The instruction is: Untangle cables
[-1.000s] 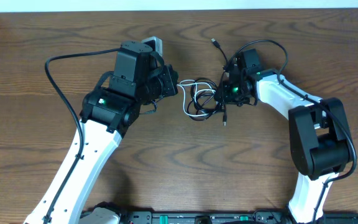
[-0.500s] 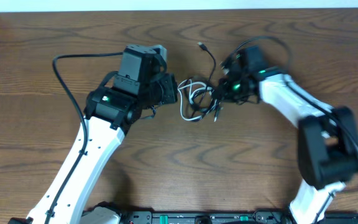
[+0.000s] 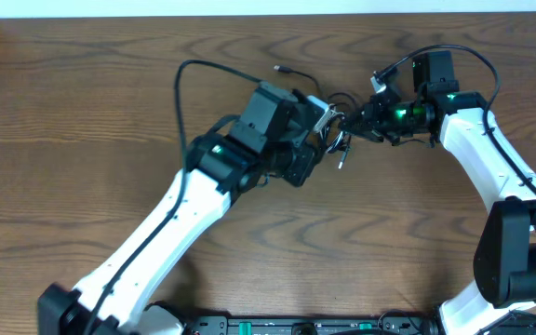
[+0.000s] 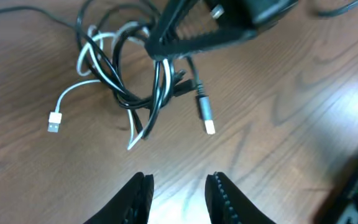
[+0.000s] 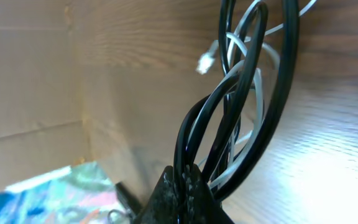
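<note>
The left arm (image 3: pixel 156 233) reaches from the near left corner to the middle of the brown wood-grain bench (image 3: pixel 82 112), white link slanting, black wrist tipped down over the work. The left gripper (image 4: pixel 179 183) hovers above the wood, fingers apart, nothing between them.

The right arm (image 3: pixel 491 158) runs up the right side and bends left at the far end. The right gripper (image 5: pixel 182 186) is clamped hard on the tangle of thin black and white cords (image 4: pixel 126 74), pinching several black strands and a white one together.

That tangle sits far-centre, right between the two wrists. From overhead the left wrist covers part of it. The white cord's flat plug (image 4: pixel 55 122) hangs above the wood clear of the loops. A black cord's silver-tipped plug (image 4: pixel 205 113) hangs just beside them, and another black plug end (image 3: pixel 282 68) trails toward the far side.

A pale strip (image 3: pixel 249 7) runs along the far edge. The thick black arm cable (image 3: pixel 179 88) arcs over the left arm.
</note>
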